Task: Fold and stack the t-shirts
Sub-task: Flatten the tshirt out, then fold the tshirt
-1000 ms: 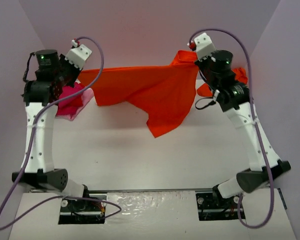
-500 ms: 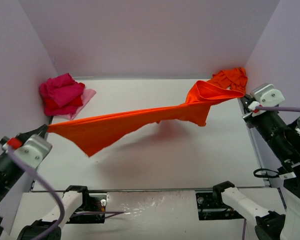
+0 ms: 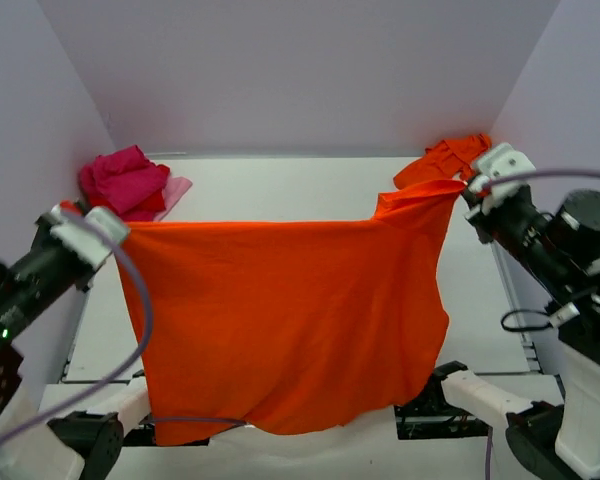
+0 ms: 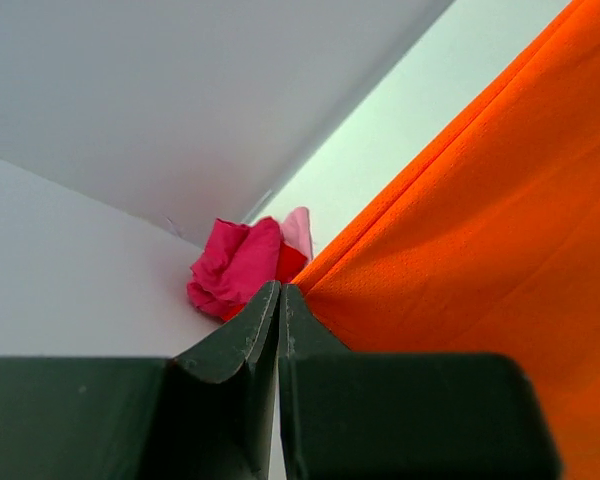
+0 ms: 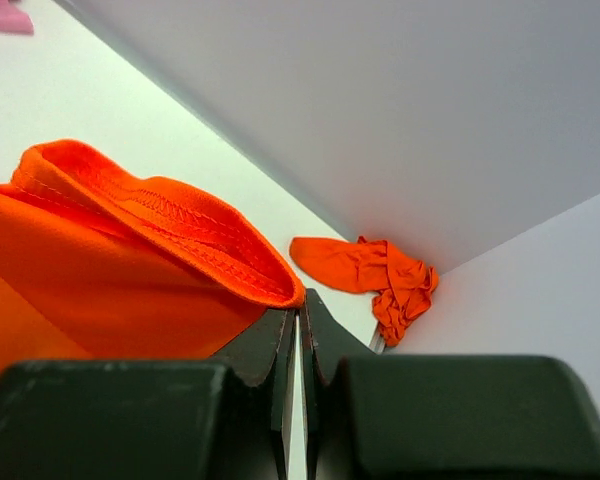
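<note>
A bright orange-red t-shirt (image 3: 290, 320) hangs in the air as a wide flat sheet, its top edge stretched between my two grippers. My left gripper (image 3: 108, 232) is shut on the shirt's upper left corner, and the cloth (image 4: 480, 250) runs off to the right of its closed fingers (image 4: 280, 292). On the upper right corner my right gripper (image 3: 467, 190) is shut, with the folded hem (image 5: 150, 215) bunched just left of its fingertips (image 5: 298, 308). The lower part of the shirt hangs between the arm bases and hides the table's near edge.
A heap of magenta, red and pale pink t-shirts (image 3: 127, 182) lies in the back left corner, also in the left wrist view (image 4: 242, 265). A crumpled orange t-shirt (image 3: 455, 155) lies in the back right corner (image 5: 380, 275). White walls close in the table on three sides.
The shirt was a low twisted band between the arms; both grippers have risen and it now hangs spread out flat. Both grips have held.
</note>
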